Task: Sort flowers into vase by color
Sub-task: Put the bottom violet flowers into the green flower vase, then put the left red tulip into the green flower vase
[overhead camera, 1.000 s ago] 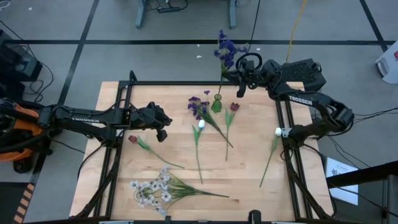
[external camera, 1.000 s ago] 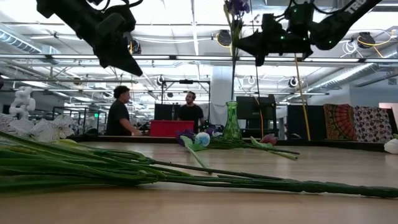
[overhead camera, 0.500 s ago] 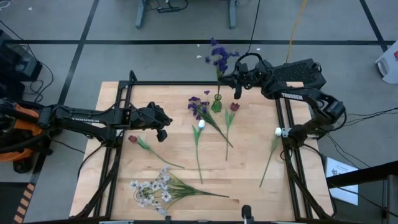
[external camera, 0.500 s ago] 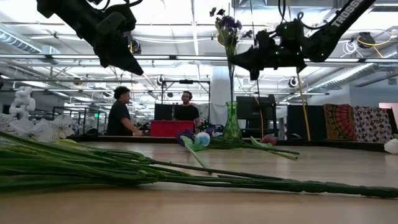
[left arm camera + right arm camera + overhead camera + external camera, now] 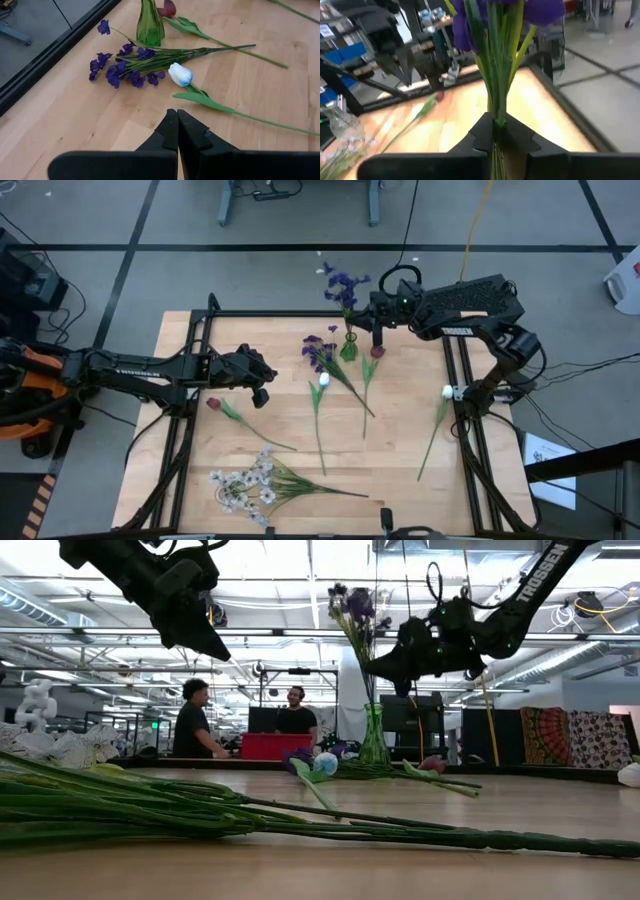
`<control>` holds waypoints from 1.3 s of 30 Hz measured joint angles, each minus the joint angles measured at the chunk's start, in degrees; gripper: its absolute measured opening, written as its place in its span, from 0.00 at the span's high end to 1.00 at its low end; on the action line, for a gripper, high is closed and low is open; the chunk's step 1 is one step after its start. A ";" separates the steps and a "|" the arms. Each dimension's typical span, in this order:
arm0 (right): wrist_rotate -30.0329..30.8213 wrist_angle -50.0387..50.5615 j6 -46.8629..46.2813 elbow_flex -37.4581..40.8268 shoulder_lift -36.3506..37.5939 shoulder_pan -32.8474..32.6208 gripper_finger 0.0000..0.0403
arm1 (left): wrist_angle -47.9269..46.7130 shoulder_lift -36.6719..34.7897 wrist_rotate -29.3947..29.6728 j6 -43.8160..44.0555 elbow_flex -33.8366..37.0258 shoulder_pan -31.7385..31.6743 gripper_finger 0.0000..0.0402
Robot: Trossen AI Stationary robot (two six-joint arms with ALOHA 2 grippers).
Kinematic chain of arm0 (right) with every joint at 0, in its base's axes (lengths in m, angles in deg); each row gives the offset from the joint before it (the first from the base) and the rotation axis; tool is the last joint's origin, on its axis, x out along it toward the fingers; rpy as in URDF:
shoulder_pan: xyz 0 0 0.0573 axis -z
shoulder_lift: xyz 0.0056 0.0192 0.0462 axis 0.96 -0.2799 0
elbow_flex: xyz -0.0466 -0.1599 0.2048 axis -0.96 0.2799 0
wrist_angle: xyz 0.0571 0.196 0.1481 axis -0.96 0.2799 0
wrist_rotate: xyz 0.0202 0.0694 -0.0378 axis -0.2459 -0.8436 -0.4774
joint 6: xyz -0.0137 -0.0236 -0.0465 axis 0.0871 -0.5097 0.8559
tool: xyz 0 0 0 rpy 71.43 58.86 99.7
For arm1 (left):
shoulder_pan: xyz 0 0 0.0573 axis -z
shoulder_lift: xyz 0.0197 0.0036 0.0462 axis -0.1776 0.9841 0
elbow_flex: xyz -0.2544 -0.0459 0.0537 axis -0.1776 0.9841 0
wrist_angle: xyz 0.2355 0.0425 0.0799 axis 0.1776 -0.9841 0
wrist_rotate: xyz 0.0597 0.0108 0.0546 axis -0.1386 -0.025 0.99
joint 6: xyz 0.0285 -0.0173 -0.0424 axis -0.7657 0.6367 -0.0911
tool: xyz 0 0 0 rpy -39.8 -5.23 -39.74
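Right tool (image 5: pixel 494 125) is clamped on the purple flowers' stems (image 5: pixel 496 75) above the green vase (image 5: pixel 349 347).

Table top (image 5: pixel 400 470): light wood, pale grain, framed by black rails. Vase (image 5: pixel 149 25): clear green glass. Spray in vase (image 5: pixel 342 284): purple-blue blooms, green stems. Spray lying beside vase (image 5: pixel 125 67): same purple-blue, green stems. Tulip (image 5: pixel 180 74): white with blue tint, green leaf. Bud near vase (image 5: pixel 167 8): dark red. Bud near left arm (image 5: pixel 212 404): dark red, green stem. Blossom bunch (image 5: pixel 240 485): white and pale. Both arms: black.
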 joint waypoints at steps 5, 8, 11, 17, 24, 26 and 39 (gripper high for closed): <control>0.00 3.31 2.62 0.00 -0.18 0.00 0.85 | -0.01 0.00 -0.01 -0.02 0.00 0.00 1.00; 0.02 4.79 2.04 0.00 0.20 0.14 0.78 | -0.01 0.00 0.00 -0.02 0.00 0.00 1.00; -0.12 6.03 1.77 0.00 1.77 0.71 0.71 | -0.03 0.00 -0.01 -0.01 0.00 0.00 1.00; -0.04 11.45 2.82 0.00 7.14 3.15 0.60 | -0.03 0.00 -0.01 0.04 0.00 0.00 1.00; 6.03 23.97 4.65 0.00 14.69 5.26 0.57 | 0.30 0.00 -0.01 0.53 0.00 0.00 1.00; 8.03 28.19 4.68 0.00 17.15 5.25 0.58 | 0.38 0.00 -0.01 2.13 0.00 0.00 1.00; 24.63 61.30 -1.29 0.00 34.21 3.34 0.88 | 0.34 0.00 -0.01 29.71 0.01 0.00 1.00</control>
